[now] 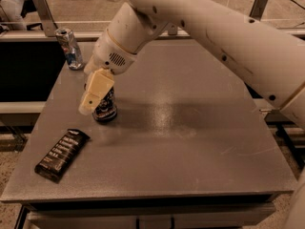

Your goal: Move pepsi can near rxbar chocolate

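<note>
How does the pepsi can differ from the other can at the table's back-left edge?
The pepsi can is dark and stands mid-left on the table, partly hidden by the hand, which is right at it. The silver and blue can is lighter, looks slimmer and stands free, away from the hand. The pepsi can is also much nearer the rxbar chocolate. Both cans are upright.
</note>
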Tool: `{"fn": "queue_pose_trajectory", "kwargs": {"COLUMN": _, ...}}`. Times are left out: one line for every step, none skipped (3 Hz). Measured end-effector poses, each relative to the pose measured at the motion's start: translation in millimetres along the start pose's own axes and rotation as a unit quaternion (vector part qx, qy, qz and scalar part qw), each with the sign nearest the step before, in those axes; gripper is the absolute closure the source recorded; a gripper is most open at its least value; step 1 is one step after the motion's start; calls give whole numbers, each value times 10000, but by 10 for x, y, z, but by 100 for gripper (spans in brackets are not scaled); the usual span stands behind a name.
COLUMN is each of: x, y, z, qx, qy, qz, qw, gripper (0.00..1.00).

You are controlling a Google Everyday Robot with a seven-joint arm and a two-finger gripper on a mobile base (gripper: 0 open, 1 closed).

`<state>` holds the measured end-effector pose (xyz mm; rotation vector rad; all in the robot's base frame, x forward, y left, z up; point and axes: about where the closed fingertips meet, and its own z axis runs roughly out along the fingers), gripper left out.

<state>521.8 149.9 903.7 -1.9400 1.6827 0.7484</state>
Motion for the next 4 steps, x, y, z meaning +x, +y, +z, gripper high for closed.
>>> {"fn": "queue_pose_trajectory", "kwargs": {"x": 0, "y": 0, "z": 1, "qx": -1, "qy": 0, "qz": 0, "qw": 10000, "gripper": 0}}
{"fn": "queue_pose_trajectory", "kwargs": {"x": 39, "y": 7, "z": -285, "qx": 219, "qy": 105, "qz": -332, "qw": 9992, "gripper": 0}}
{"fn": "queue_pose_trajectory", "kwargs": {"x": 135, "y": 68, "z": -799, "qx": 692, "qy": 205, "qz": -890, "qw": 9934, "gripper": 0}}
{"fn": "queue_pose_trajectory", "kwargs": {"x": 134, "y": 68, "z": -798, "qx": 692, "qy": 205, "qz": -890, "qw": 9934, "gripper": 0}}
